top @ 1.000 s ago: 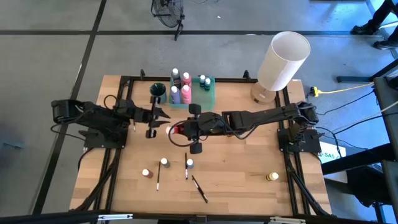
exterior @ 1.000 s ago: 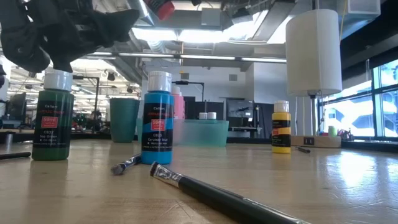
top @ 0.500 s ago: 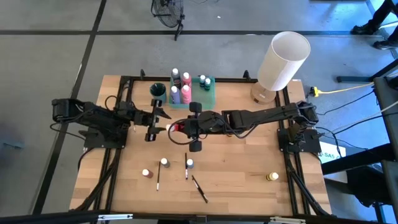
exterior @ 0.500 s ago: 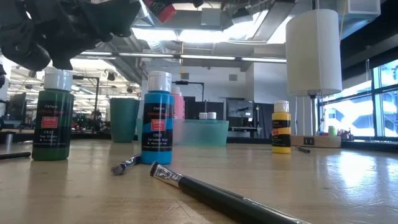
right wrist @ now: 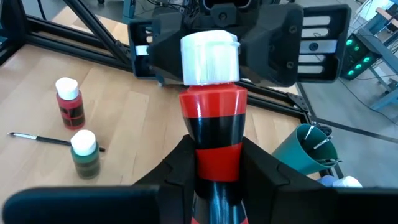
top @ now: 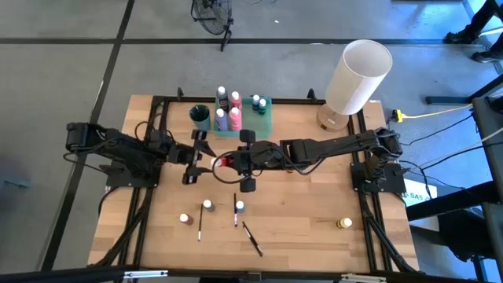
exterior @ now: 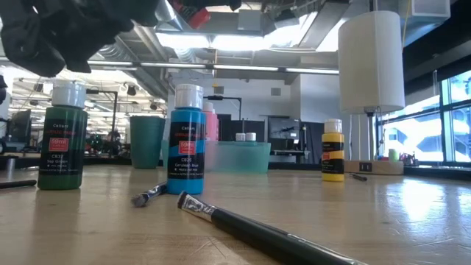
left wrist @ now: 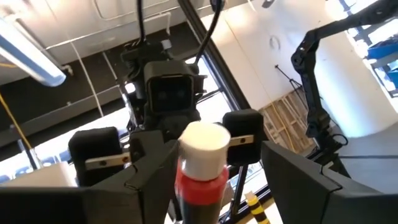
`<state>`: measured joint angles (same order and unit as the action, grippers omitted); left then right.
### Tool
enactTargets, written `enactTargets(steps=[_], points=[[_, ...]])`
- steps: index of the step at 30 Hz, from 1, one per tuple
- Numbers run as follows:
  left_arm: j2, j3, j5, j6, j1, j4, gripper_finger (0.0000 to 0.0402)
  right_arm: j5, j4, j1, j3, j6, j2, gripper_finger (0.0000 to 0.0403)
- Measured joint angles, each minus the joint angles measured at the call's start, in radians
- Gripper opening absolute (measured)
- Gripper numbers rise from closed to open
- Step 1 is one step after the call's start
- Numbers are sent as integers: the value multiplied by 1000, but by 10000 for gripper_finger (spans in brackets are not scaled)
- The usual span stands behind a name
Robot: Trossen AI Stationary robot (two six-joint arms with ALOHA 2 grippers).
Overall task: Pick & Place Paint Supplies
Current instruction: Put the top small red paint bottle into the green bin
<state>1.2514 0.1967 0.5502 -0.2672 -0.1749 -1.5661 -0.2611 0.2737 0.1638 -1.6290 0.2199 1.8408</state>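
A red paint bottle (top: 222, 163) with a white cap hangs in the air over the table's middle, slanting, its cap end lower. My right gripper (top: 233, 163) is shut on it. The cap (left wrist: 204, 142) points toward the table's left, between the fingers of my left gripper (top: 206, 161). That gripper is open, with one finger standing on either side of the cap, apart from it. On the near half of the table stand a green bottle (top: 207, 205), a blue bottle (top: 240, 207), a red bottle (top: 185, 219) and a yellow bottle (top: 344, 224). Thin brushes (top: 252, 238) lie among them. My right gripper pinches the red bottle's body (right wrist: 214, 163) between its two fingers, at the end away from the cap. The fingers come slanting down from the table's right and lie along the bottle. The bottle sticks out past them, lifted clear of the table.
A translucent green tray (top: 266, 122) with several bottles stands at the far middle, and a teal cup (top: 200, 116) stands to its left. The big white lamp (top: 357, 75) stands at the far right corner. A black frame runs along the table's edges.
My left gripper has opened: its fingers stand wider apart around the red bottle's cap than a second ago. It has also shifted slightly toward the near edge. My right gripper and the bottle have kept still.
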Motion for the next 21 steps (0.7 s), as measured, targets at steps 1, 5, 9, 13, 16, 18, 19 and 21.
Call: enactTargets(steps=[1, 5, 9, 13, 16, 18, 19, 21], points=[[0, 0, -2, -11, 6, 0, 227, 3, 0, 0, 0, 0, 0, 89], [0, 12, -11, -40, 29, 3, 227, 6, -1, 0, 0, 0, 0, 89], [0, 34, -14, -34, 38, 27, 228, 6, 0, -2, 0, -2, 1, 89], [0, 34, -40, -35, 35, 85, 227, 2, 3, -1, 1, -1, 1, 89], [-2, 34, -69, -36, 28, 120, 228, -6, 10, 7, 2, 2, 1, 89], [-2, 34, -76, -35, 23, 127, 228, -8, 11, 13, 3, 2, 2, 89], [0, 34, -85, -33, 20, 142, 227, -5, 0, 15, 3, 5, 2, 89], [2, 32, -92, -33, 19, 149, 226, -4, -6, 19, 1, 7, 1, 89]])
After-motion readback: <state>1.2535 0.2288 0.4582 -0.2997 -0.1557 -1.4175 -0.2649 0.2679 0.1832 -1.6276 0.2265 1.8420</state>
